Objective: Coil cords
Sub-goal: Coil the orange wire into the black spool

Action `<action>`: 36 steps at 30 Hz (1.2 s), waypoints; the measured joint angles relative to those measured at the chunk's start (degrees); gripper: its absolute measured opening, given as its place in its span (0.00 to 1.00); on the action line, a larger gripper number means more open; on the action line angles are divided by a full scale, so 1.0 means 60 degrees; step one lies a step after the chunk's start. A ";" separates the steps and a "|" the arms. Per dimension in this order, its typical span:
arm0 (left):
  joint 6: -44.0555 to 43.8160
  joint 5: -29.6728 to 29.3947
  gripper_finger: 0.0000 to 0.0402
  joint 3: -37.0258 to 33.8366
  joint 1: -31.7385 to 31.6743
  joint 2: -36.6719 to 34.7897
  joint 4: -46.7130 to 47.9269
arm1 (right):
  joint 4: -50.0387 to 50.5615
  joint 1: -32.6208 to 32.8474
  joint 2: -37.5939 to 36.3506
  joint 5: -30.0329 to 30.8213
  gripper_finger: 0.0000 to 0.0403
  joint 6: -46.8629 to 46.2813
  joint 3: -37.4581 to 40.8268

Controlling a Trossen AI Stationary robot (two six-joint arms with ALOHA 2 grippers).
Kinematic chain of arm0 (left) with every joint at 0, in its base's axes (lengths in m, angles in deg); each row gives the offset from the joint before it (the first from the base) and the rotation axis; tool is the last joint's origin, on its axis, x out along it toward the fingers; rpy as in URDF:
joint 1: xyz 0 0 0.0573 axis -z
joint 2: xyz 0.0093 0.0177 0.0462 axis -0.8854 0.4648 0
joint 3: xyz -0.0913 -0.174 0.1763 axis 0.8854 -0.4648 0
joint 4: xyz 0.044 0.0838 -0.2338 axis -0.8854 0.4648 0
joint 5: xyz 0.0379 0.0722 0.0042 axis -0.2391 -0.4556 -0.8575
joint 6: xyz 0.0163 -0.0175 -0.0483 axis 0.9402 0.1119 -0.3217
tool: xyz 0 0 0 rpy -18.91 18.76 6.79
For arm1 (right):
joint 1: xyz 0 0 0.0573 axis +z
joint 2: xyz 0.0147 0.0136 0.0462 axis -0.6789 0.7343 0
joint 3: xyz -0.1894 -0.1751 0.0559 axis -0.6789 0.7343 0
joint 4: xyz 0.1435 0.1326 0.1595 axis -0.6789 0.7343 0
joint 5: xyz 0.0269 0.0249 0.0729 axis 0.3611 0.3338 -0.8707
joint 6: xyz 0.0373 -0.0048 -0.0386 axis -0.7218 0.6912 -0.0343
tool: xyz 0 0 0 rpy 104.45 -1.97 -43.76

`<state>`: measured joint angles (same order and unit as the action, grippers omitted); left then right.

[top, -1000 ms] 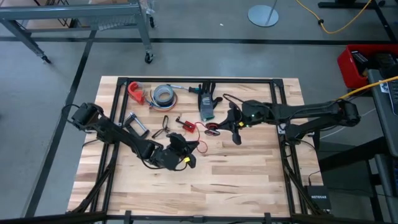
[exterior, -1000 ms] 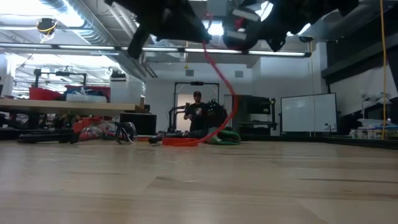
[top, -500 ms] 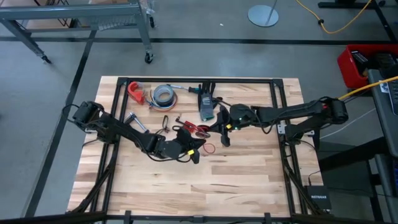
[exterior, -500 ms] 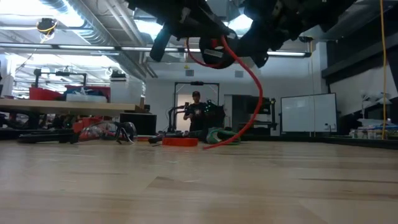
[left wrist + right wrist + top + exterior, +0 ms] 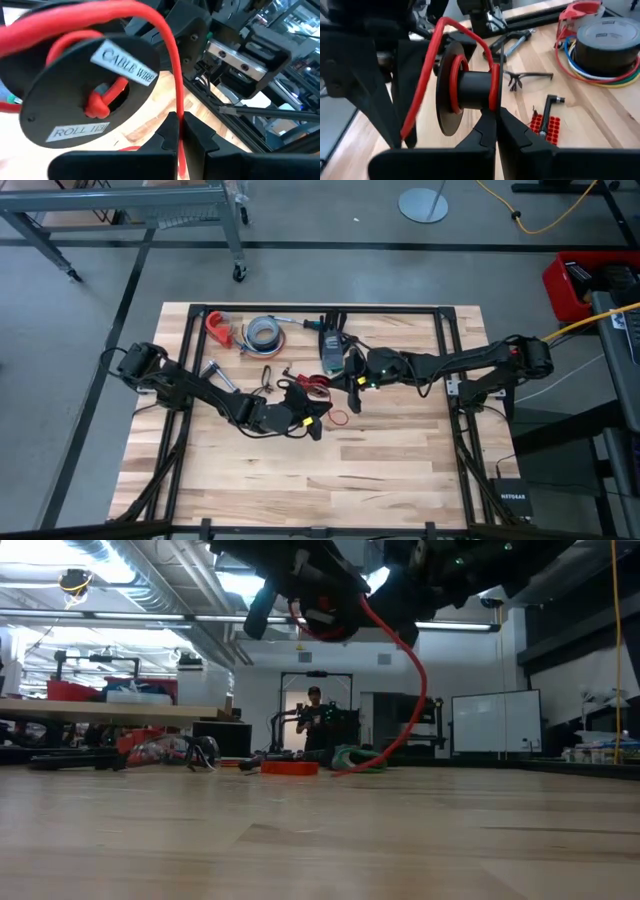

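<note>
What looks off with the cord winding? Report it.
The red cord is only partly wound: a few turns sit on the black spool, while a long slack loop hangs off it down toward the table. Otherwise nothing looks damaged or spilled.

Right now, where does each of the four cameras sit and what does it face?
High: overhead, straight down on the table; both arms show.
Low: at tabletop height, level toward the room; arms overhead.
Left wrist: past the left pincer, shut on the red cord, toward the black spool.
Right wrist: past the right pincer at the spool.
All share the cord.
</note>
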<state>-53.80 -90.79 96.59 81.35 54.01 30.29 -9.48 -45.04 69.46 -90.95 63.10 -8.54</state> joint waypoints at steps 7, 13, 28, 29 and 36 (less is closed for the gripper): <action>-0.0003 -0.0007 0.00 0.0004 -0.0081 0.0000 -0.0010 | -0.0946 0.0000 0.0000 0.0006 0.01 -0.0370 0.0000; -0.0103 -0.0014 0.00 0.0004 -0.0129 0.0000 -0.0030 | -0.1004 0.0011 0.0000 0.0408 0.01 -0.0541 0.0000; -0.0100 -0.0018 0.00 0.0007 -0.0235 0.0000 -0.0452 | -0.0219 0.0011 0.0000 -0.0378 0.01 -0.0073 0.0000; -0.0211 -0.0018 0.00 0.0007 -0.0259 0.0000 -0.0459 | -0.0219 0.0020 0.0000 -0.0461 0.01 0.0013 0.0000; -0.0709 0.0059 0.00 0.0007 -0.0255 0.0000 -0.0442 | -0.0274 0.0149 -0.0007 -0.0414 0.01 0.0249 0.0000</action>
<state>-58.05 -90.44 96.63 79.82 54.01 27.64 -11.13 -44.14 69.42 -93.43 64.59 -8.54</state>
